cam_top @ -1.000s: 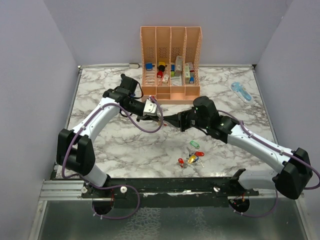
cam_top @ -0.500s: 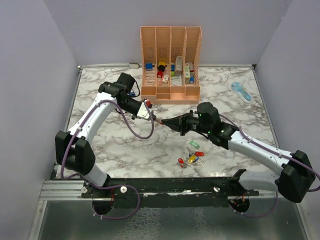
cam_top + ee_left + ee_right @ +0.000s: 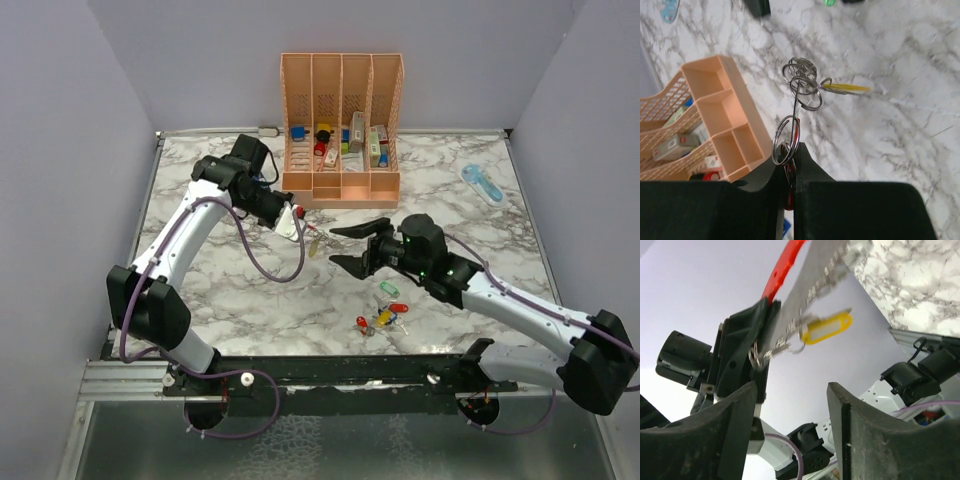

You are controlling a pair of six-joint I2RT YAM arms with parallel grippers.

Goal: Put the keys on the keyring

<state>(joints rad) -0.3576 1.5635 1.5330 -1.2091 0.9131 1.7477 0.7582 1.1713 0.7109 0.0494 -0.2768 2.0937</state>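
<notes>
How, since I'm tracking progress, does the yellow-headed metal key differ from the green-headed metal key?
The yellow-headed metal key hangs off wire rings on the keyring clamped in the left gripper; the green-headed metal key lies loose on the marble table. The yellow one is alone; the green one lies near other keys. Both have plastic heads.
</notes>
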